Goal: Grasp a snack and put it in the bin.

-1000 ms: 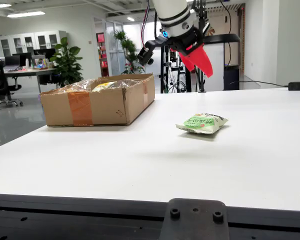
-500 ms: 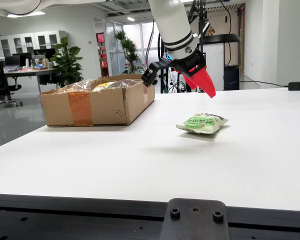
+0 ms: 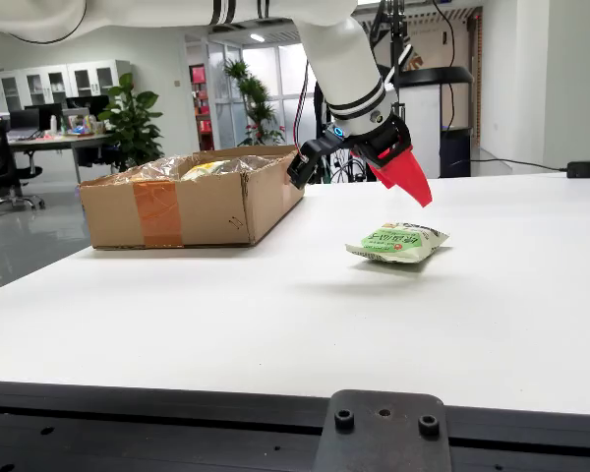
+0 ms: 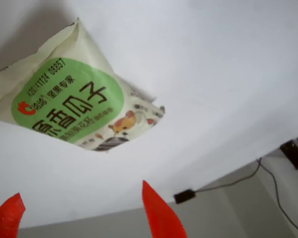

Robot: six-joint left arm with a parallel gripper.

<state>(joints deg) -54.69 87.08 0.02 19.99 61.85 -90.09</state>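
A green and white snack packet [image 3: 397, 242] lies flat on the white table [image 3: 275, 315]. The wrist view shows it at upper left [image 4: 69, 104], with green label and printed characters. My gripper [image 3: 413, 187] has red fingers and hangs just above the packet, apart from it. In the wrist view its two red fingertips [image 4: 159, 213] stand spread at the bottom edge, with nothing between them. The bin is a cardboard box [image 3: 192, 202] at the back left of the table, with bagged items inside.
A black cable and adapter [image 3: 585, 169] lie at the table's far right edge. Office desks, chairs and plants stand behind the box. A black mount [image 3: 383, 423] sits at the table's front edge.
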